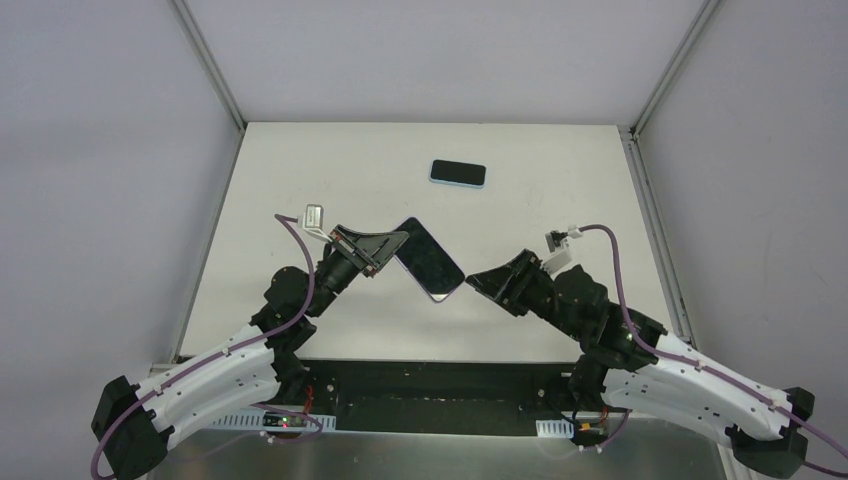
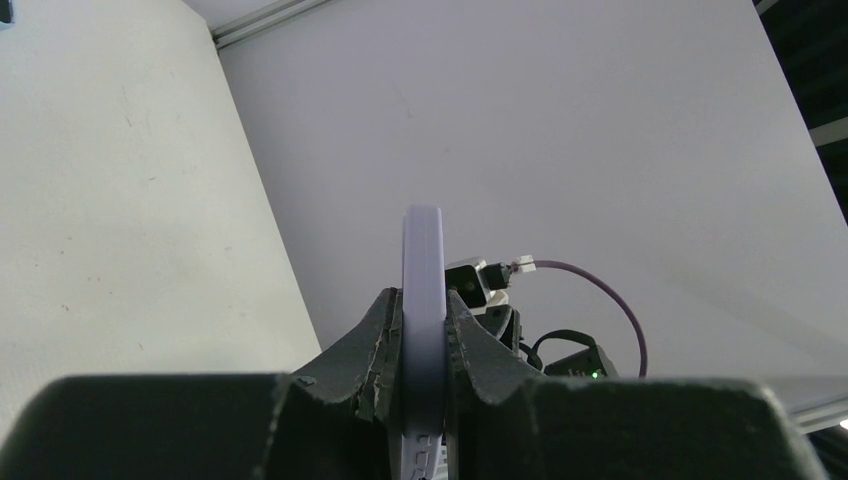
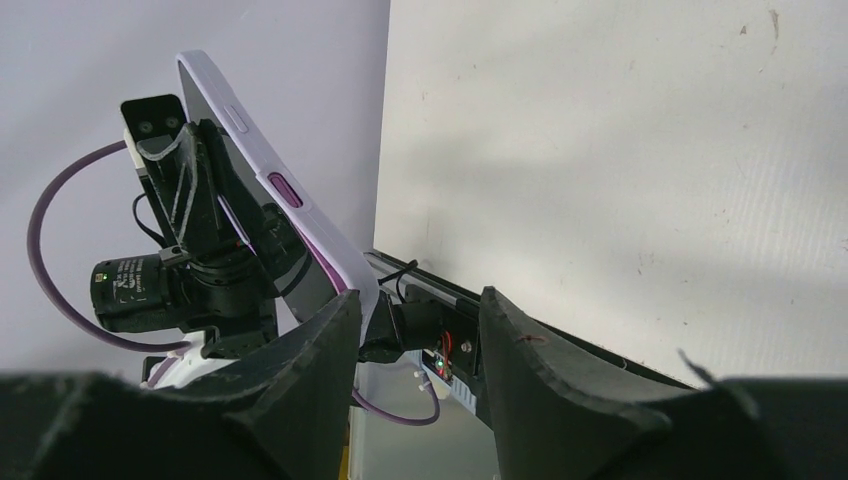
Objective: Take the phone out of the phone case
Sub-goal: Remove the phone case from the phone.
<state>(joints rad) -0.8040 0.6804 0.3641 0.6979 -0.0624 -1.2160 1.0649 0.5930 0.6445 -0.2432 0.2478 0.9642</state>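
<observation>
Phone (image 1: 430, 262), its dark glossy face framed by a lavender phone case (image 3: 285, 190), is held off the white counter (image 1: 300, 180) in my left tool (image 1: 390, 245). That tool's two black wedge-shaped fingers (image 2: 370, 340) are clamped flat on the case's front and back near one short end. From my left wrist camera the case shows edge-on as a smooth, rounded, pale violet strip standing upright between them. My right wrist camera shows its long side, with one pale raised button and one darker purple one. I see the right tool (image 3: 420, 300) with its fingers about half open and nothing between them. The case's lower corner lies near the finger at the left of that view, and I cannot tell whether they touch. In the overhead view the cased phone slants between the two tools, over the counter's near half. On the far side, well apart, a second handset (image 1: 458, 173) lies flat: a dark rounded rectangle with a light blue rim. The counter is matte, with faint specks and scuffs. Pale grey walls (image 1: 100, 150) and metal corner posts (image 1: 210, 60) close it in. Count: two tools, one lavender case, two dark slabs, and one purple cable (image 3: 35, 245) looping from each wrist.
</observation>
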